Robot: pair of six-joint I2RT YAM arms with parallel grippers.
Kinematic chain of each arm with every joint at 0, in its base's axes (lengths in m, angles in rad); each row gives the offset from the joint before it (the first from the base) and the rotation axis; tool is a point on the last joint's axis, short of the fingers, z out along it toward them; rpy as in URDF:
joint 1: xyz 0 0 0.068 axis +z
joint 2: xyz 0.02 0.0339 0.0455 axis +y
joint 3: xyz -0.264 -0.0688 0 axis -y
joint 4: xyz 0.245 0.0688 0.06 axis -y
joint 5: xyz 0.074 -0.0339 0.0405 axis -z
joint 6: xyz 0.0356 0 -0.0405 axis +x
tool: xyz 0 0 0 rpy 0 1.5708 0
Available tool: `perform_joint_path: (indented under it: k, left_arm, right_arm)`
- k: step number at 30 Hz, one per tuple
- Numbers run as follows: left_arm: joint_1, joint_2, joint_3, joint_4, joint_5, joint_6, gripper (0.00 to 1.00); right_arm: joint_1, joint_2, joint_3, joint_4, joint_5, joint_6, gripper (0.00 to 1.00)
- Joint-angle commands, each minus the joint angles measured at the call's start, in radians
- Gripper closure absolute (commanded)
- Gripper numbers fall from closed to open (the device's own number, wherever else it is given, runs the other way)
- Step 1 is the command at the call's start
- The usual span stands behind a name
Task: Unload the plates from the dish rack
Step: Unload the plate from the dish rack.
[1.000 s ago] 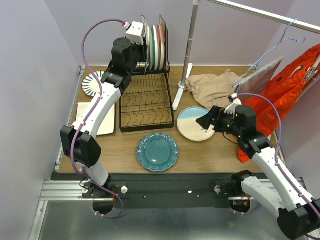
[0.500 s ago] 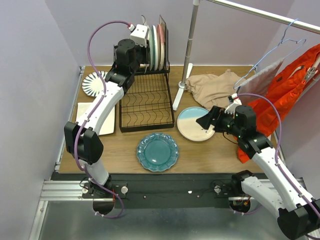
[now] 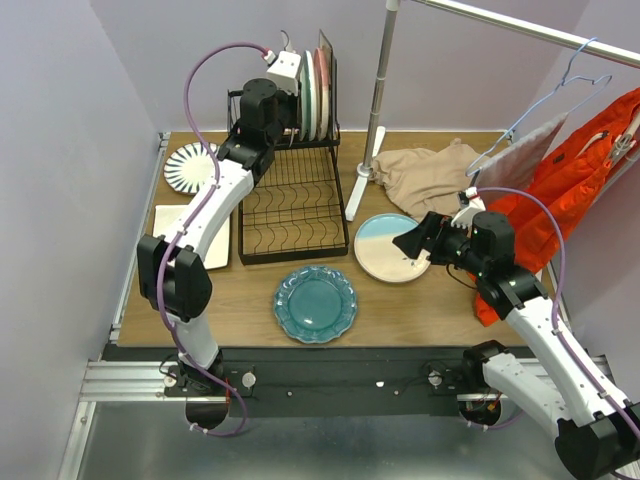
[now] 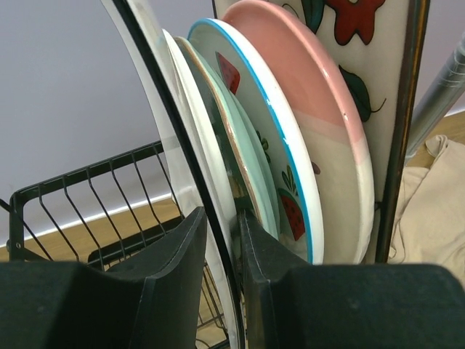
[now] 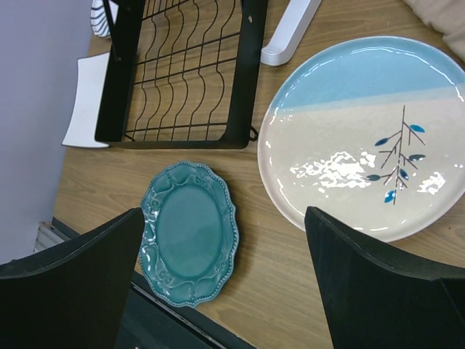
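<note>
Where the counter (image 3: 400, 305) lies nearest the arm bases, a scalloped teal plate (image 3: 315, 303) rests flat on the wood. Just beyond it and to the right lies a round cream-blue plate (image 3: 390, 247) with a small branch motif. The right gripper (image 3: 410, 243) hovers over that plate's near rim, its fingers spread wide apart and holding nothing; the right wrist view looks down between them at both plates. Left of the cream-blue plate stands the black wire dish rack (image 3: 296, 258), whose lower tray of wavy dividers holds no plate. A white square plate (image 3: 168, 232) lies flat beside the rack's left edge, partly under the left arm. Farther back on that side lies a white plate with dark radial stripes (image 3: 190, 165). To the right of the rack rises the post of a metal clothes-rail stand (image 3: 378, 110), with a beige cloth (image 3: 430, 170) crumpled near its foot.

At the far end, the rack's upper basket carries the remaining plates on edge. The left gripper (image 4: 224, 222) reaches into this row. Its fingers (image 4: 174, 269) stand narrowly apart on either side of a white plate (image 4: 195, 109); whether they already pinch it cannot be told. Behind it come a pale green plate (image 4: 251, 156), a red-fruit plate with a blue rim (image 4: 254, 87), a cream-pink plate (image 4: 320, 109) and a square floral plate (image 4: 370, 43).
</note>
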Motion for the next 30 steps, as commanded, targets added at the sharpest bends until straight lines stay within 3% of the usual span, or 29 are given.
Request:
perform_joint_path:
  k: [1,16,30]
  left_arm:
    - [0.004,0.042,0.036,0.021,-0.012,0.020,0.66]
    - [0.004,0.089,0.080,0.024,-0.006,0.049,0.68]
    - [-0.002,0.079,0.103,0.004,-0.012,0.062,1.00]
  right_arm:
    - [0.000,-0.008,-0.002,0.003,-0.002,0.013,0.01]
    - [0.000,0.012,0.017,0.003,-0.002,0.013,0.01]
    - [-0.001,0.031,0.059,-0.005,-0.016,-0.007,0.01]
